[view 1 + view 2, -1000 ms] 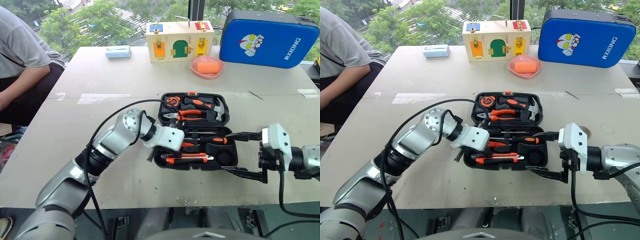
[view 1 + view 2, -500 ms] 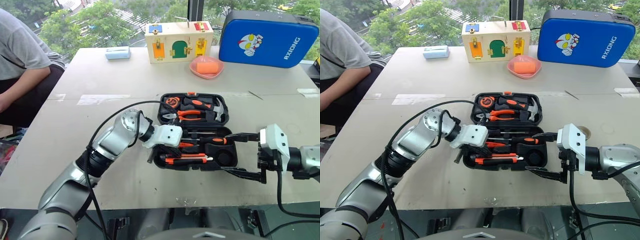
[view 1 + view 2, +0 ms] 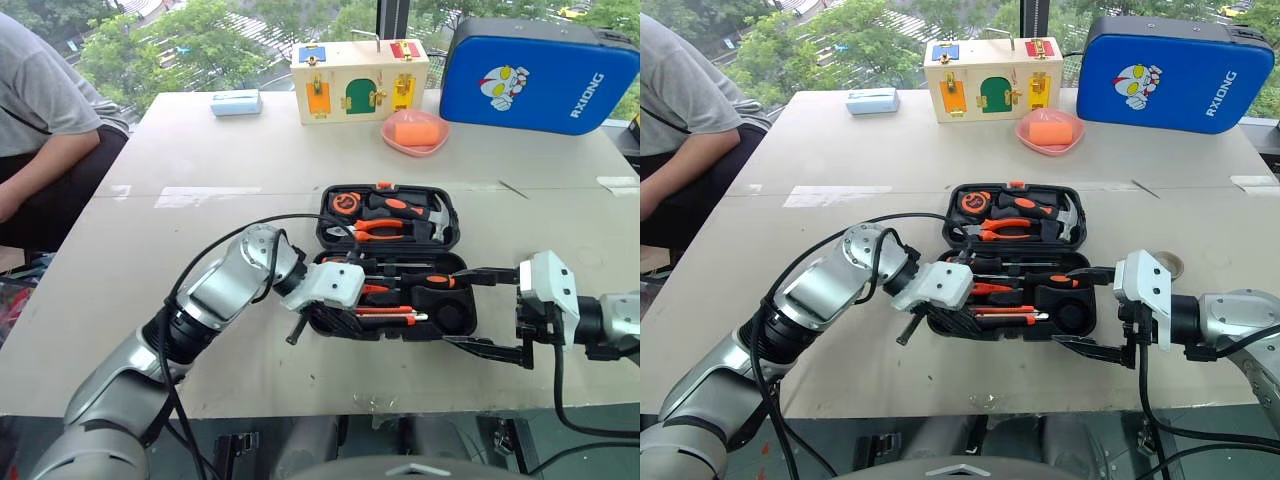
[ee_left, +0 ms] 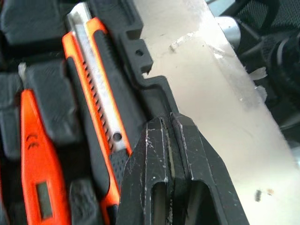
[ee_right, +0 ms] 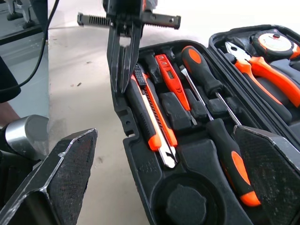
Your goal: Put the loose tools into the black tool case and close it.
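The black tool case [image 3: 316, 322] lies open in the middle of the table. Its near half holds the utility knife [image 5: 152, 122], the tester pen [image 5: 169, 79] and two screwdrivers [image 5: 206, 77] in their recesses. My left gripper [image 3: 297, 328] is shut on nothing. It points down at the case's near left rim, beside the knife's [image 4: 93, 93] end. My right gripper [image 3: 452, 308] stands open at the case's right end, one finger on each side of that end, holding nothing.
The case's far half holds a hammer [image 3: 425, 212], pliers [image 3: 375, 229] and a tape measure [image 3: 344, 203]. At the back stand a blue cartoon-print case [image 3: 535, 75], a wooden latch box [image 3: 360, 80], a pink dish [image 3: 413, 132] and a pale blue box [image 3: 237, 102]. A person [image 3: 40, 110] sits at the left.
My left gripper has drawn back from over the case to its near left rim and tilted, still shut. The right gripper has stayed where it was.
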